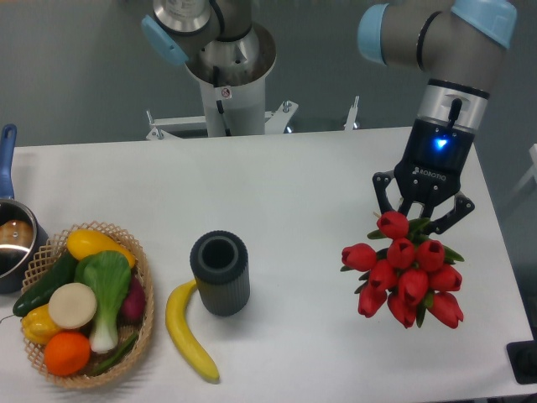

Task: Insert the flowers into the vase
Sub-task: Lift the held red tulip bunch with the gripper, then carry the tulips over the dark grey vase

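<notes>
The flowers (406, 275), a tight bunch of red tulip heads with small green leaves, are held in my gripper above the right of the white table (277, 176). Their stems are hidden behind the heads. My gripper (419, 220) points down right over the far end of the bunch, and its fingers (384, 195) are closed on the bunch. The fingertips are partly covered by the heads and leaves. The vase (220, 273), a short dark grey ribbed cylinder with a round open mouth, stands upright left of centre, well apart from the flowers.
A yellow banana (186, 332) lies just left of and in front of the vase. A woven basket (143, 323) of vegetables and fruit sits at the front left, with a blue-handled pot (12, 239) behind it. A second robot base (226, 67) stands at the back.
</notes>
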